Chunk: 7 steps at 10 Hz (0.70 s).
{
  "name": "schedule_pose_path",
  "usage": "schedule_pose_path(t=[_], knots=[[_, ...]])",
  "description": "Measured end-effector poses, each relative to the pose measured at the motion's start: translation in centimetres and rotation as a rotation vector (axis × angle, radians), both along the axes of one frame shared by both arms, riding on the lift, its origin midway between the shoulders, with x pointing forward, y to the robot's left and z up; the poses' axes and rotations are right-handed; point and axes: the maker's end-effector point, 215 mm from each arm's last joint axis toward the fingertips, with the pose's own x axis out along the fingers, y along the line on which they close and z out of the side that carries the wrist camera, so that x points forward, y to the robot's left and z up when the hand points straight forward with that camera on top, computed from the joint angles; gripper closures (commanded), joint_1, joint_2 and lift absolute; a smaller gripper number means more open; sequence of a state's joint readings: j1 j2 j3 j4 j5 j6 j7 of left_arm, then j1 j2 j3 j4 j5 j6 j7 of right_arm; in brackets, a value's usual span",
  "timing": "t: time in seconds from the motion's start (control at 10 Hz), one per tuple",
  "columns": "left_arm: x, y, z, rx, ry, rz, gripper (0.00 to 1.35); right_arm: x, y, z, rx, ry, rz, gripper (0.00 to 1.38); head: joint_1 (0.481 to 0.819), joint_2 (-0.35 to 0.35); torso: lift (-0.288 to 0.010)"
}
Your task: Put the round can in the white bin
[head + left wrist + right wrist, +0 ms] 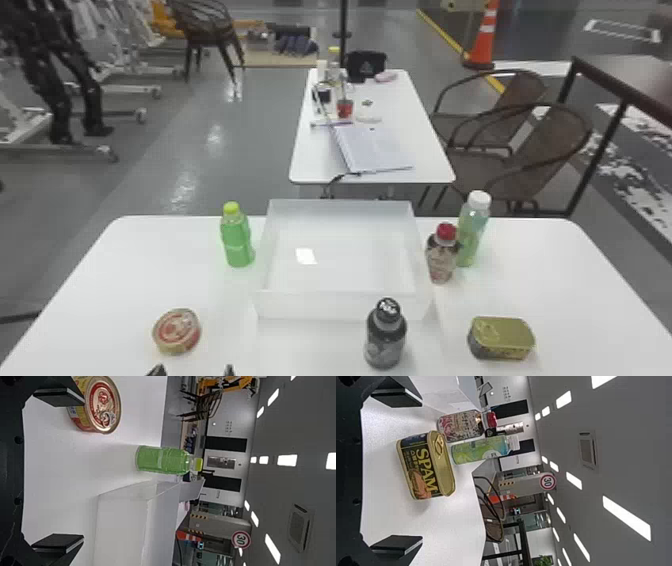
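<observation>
Fingertips of the left gripper stand apart at the head view's near edge, before the round can, which sits at near left on the table, outside the white bin. Left wrist view: that pincer is wide and empty, the can off toward its left finger. Lining up seems the step; next calls for shifting left, advancing, then closing. Right wrist view: the right gripper is wide, empty, facing the rectangular tin.
</observation>
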<state>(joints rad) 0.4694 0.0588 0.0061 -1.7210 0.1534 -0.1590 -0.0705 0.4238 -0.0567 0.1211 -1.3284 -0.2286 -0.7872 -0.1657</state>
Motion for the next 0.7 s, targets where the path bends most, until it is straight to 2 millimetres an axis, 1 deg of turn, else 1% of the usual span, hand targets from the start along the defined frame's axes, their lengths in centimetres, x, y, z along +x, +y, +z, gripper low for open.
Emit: schedule_pose_path(t=[0.6, 0.7], knots=[[-0.22, 0.44, -0.39, 0.007, 0.013, 0.015, 0.10, 0.02, -0.01, 0.00, 0.000, 0.000, 0.000, 0.09, 0.549, 0.000, -0.100], [-0.33, 0.95, -0.57, 0.026, 0.025, 0.032, 0.10, 0.01, -0.03, 0.00, 0.001, 0.000, -0.001, 0.09, 0.549, 0.000, -0.100]])
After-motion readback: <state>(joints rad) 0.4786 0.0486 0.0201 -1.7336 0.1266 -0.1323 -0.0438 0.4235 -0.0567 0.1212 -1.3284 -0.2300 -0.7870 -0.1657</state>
